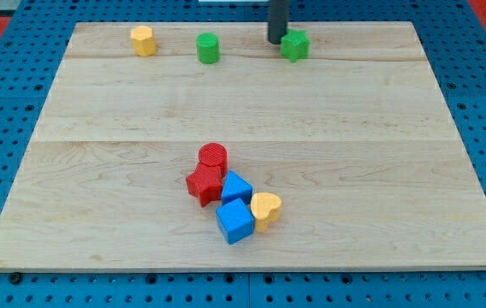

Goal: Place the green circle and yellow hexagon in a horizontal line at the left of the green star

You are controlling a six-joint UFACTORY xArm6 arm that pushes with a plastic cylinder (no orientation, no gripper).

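Observation:
The green star (295,45) lies near the view's top, right of centre. The green circle (208,48) stands to its left, and the yellow hexagon (143,40) further left; the three lie in a rough row along the board's top edge. My tip (276,41) is down at the star's left side, touching or nearly touching it, between the star and the green circle.
A cluster lies at the lower middle: a red circle (213,157), a red star (204,184), a blue cube, a blue triangle and a yellow heart (266,210). The wooden board (397,171) sits on a blue pegboard.

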